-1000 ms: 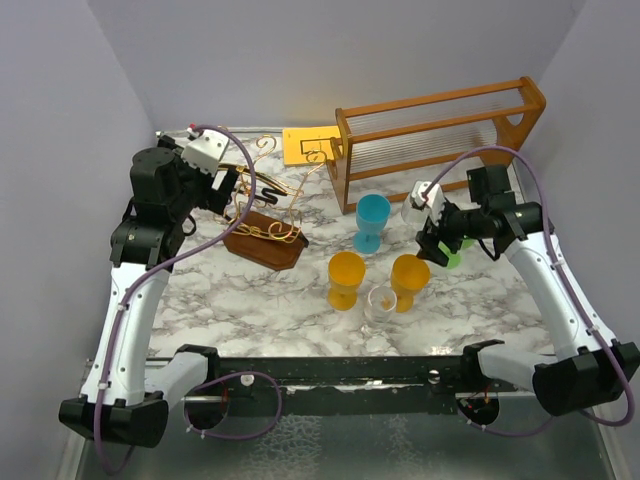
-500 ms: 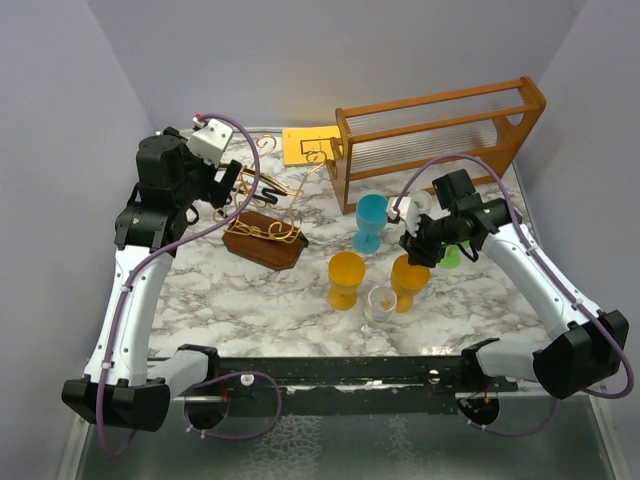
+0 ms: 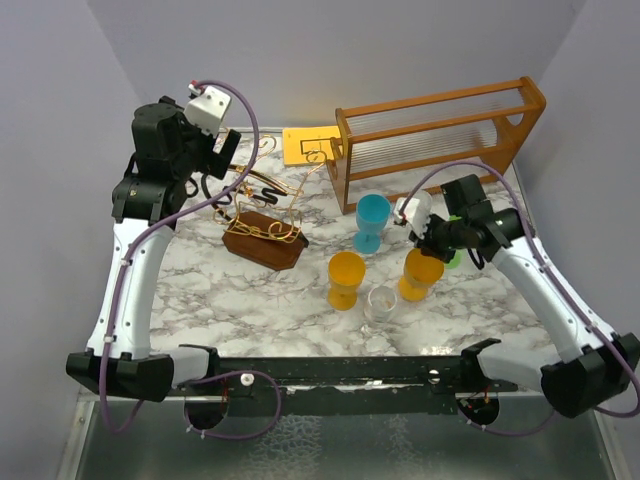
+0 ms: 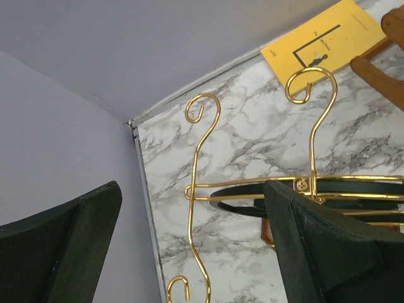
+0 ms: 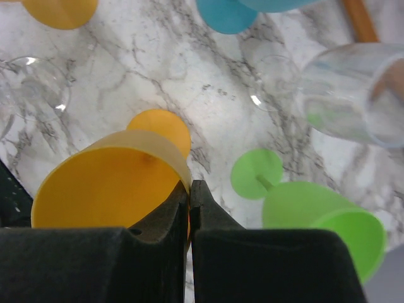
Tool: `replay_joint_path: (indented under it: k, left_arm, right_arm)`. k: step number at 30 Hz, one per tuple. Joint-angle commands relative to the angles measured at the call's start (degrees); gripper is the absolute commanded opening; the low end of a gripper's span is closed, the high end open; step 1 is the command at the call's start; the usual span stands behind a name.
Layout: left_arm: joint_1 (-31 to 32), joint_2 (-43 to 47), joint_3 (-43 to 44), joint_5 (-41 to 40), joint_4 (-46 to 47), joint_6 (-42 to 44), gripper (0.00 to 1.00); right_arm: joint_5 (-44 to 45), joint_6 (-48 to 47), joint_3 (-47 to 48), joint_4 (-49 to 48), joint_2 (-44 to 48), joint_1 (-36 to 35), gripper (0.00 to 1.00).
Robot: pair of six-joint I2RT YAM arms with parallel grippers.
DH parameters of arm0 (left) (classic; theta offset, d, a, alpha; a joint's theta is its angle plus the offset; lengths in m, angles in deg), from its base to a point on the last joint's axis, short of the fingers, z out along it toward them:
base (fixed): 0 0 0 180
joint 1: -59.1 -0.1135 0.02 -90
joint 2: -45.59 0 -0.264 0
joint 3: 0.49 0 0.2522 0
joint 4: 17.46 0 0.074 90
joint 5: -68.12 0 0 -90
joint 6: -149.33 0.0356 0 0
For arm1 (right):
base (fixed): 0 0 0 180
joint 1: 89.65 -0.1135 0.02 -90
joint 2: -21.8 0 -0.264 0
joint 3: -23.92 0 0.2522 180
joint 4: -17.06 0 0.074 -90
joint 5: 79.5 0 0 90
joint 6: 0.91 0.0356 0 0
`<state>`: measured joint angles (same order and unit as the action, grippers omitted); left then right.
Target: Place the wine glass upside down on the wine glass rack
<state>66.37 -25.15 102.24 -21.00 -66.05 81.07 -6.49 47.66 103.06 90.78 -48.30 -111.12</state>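
Observation:
My right gripper (image 3: 423,247) (image 5: 190,184) is shut on the rim of an orange wine glass (image 3: 420,273) (image 5: 107,189), with one finger inside the bowl and one outside. That glass is tilted over the marble table at centre right. The wine glass rack (image 3: 266,228), curly gold wire with a black curved piece on a dark brown base, stands at the left. My left gripper (image 3: 222,165) (image 4: 192,189) hangs open above the rack's gold arms (image 4: 203,142), holding nothing.
A second orange glass (image 3: 346,278), a blue one (image 3: 371,222), a clear one (image 3: 381,303) and a green one (image 3: 453,258) (image 5: 315,211) crowd round the held glass. A large wooden frame with clear rods (image 3: 440,130) stands at the back right, a yellow card (image 3: 306,145) beside it.
My right gripper moved left to the orange glass and shut on its rim. The left arm lifted and drew back over the rack, staying open.

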Motion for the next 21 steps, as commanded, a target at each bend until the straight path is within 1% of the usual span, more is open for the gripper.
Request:
replay_joint_path:
  k: [1,5,8,10,12,16,21]
  left_arm:
    - [0.13,-3.01,4.80,1.65,1.65,-2.65,0.99]
    - [0.12,-4.46,7.22,4.99,3.28,-5.43,0.99]
    - [0.12,-4.71,8.41,9.15,4.15,-7.85,0.99]
    - [0.12,-4.88,8.95,12.06,4.85,-9.98,0.99]
    - [0.17,-5.13,9.18,14.66,5.89,-13.11,0.99]
    - [0.12,-5.38,8.26,19.62,8.62,-20.96,0.99]
    - [0.19,-5.38,5.83,30.51,12.09,-29.07,0.98]
  right_arm:
    - [7.42,-0.86,-0.29,-3.59,9.82,-0.32,0.01]
    - [1.35,-2.01,3.87,-4.31,14.45,-0.32,0.01]
    - [-6.93,-2.79,8.86,-4.00,14.25,-0.32,0.01]
    - [-10.44,-2.93,12.36,-3.58,12.94,-0.32,0.01]
    - [-11.82,-2.91,16.52,-3.92,11.39,-0.28,0.01]
    - [-12.15,-0.87,21.60,-8.49,9.39,-0.32,0.01]
    - [-15.17,6.37,27.33,-14.92,5.00,-0.32,0.01]
